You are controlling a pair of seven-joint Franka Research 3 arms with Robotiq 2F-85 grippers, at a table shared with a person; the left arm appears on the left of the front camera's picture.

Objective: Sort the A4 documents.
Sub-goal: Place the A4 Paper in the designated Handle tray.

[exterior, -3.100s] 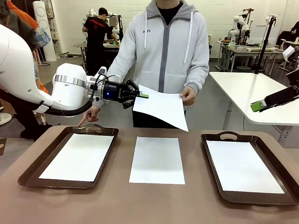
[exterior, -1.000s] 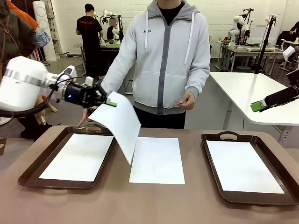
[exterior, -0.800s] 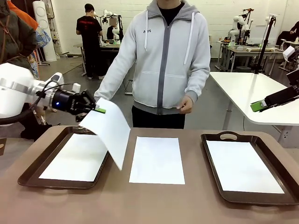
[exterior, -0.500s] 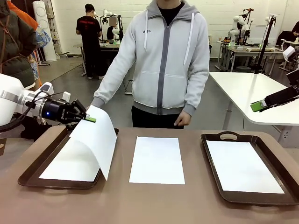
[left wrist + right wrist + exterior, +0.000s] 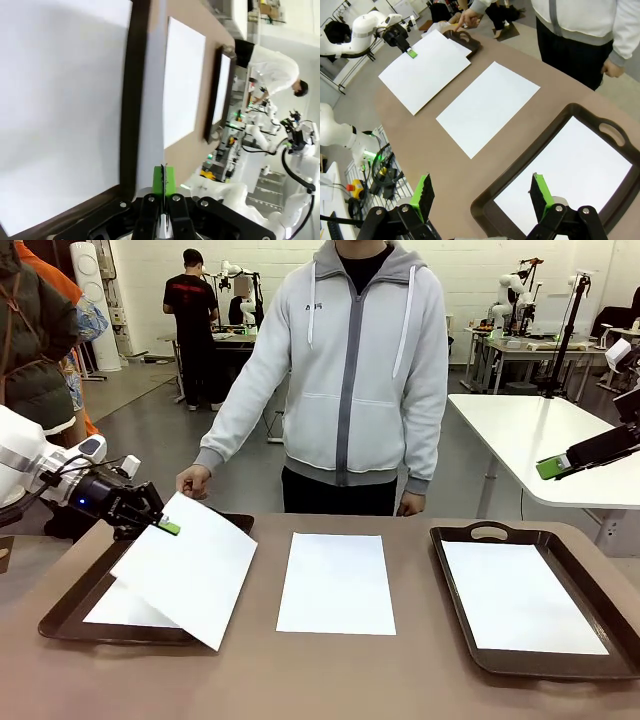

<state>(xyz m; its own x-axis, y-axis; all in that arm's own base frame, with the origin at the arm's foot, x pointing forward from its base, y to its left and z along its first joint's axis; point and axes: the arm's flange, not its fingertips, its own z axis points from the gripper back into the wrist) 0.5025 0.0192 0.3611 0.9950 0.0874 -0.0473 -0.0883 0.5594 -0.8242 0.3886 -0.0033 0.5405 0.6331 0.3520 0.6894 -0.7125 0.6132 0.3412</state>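
1. Above the left tray [image 5: 66, 618], the fingers of my left gripper [image 5: 164, 176] are pressed together on the edge of one A4 document. In the left wrist view the green pads lie flat against each other with only the paper between them.
2. From the fingers the held sheet [image 5: 190, 570] spreads toward the middle of the table [image 5: 300, 680] and toward my own side. It slopes downward as it goes.
3. The long axis of the held sheet roughly follows the long axis of the tray. One corner passes over the inner rim of the tray, and the lowest corner reaches past the near rim. Whether this corner touches anything, I cannot tell.
4. Under it, the sheet in the left tray [image 5: 112, 608] lies square on the tray floor.
5. Farther out, the middle sheet [image 5: 335, 582] lies on the bare table between the trays. After it comes the right tray [image 5: 441, 552] with its own sheet [image 5: 520, 595].
6. The fingers of my right gripper [image 5: 482, 196] stand wide apart with nothing between them, above the right tray. They are well apart from the held sheet, so I think this step belongs to the left arm.
7. The person's hand [image 5: 192, 480] hangs near the far handle of the left tray, just beside the far corner of the held sheet.
8. In my judgement, I should shift the held sheet fully over the tray and lower it before I release it. If not, it may rest on the rim.
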